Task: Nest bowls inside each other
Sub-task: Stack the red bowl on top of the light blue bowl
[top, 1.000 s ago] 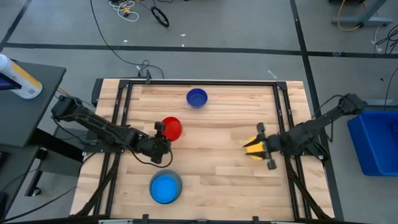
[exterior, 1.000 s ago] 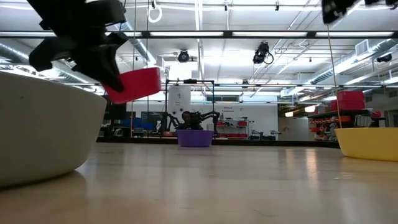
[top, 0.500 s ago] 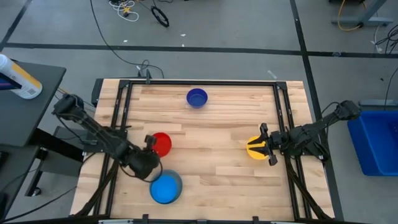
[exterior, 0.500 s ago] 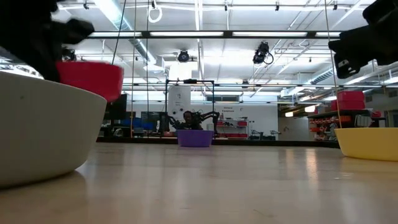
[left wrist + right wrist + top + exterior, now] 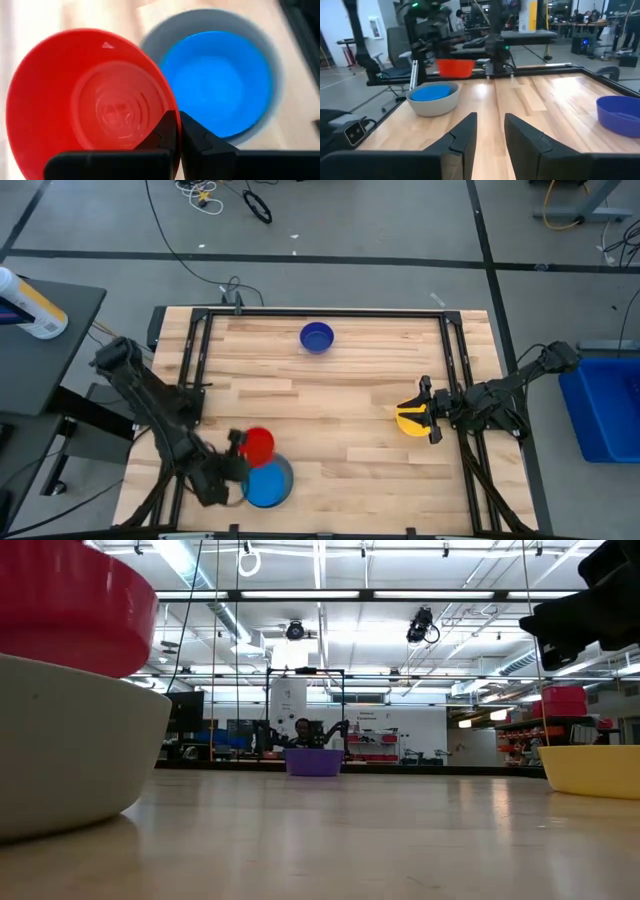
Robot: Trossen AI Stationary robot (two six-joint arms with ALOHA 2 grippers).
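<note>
My left gripper [image 5: 236, 452] is shut on the red bowl [image 5: 257, 443], which hangs just beyond the far rim of the grey bowl [image 5: 284, 472]. The light blue bowl [image 5: 265, 484] sits nested inside the grey one. In the left wrist view the red bowl [image 5: 90, 105] is beside the light blue bowl [image 5: 220, 80]. The dark blue bowl [image 5: 316, 337] stands on its base near the far edge. The yellow bowl [image 5: 408, 420] stands on its base at the right. My right gripper [image 5: 428, 412] hovers level above the yellow bowl's right side, open, with nothing between its fingers [image 5: 462, 135]. My left gripper pinches the red bowl's rim [image 5: 172, 107], with one finger inside the bowl and one outside. The fingers slant down from the table's near left. The bowl hangs clear of the table, mouth up, higher than the grey bowl's rim [image 5: 100, 675].
Black frame rails [image 5: 190, 370] run along the table's left and right sides. A blue bin [image 5: 600, 415] stands off the right edge. A bottle [image 5: 30, 305] stands on a side table at the left. Bare wood lies between the bowls at the table's middle.
My left gripper has swung toward the table's near edge, carrying the red bowl from the middle left to the grey bowl's far rim; the bowl has stayed lifted. My right gripper has come down over the yellow bowl and drawn back slightly toward the right edge.
</note>
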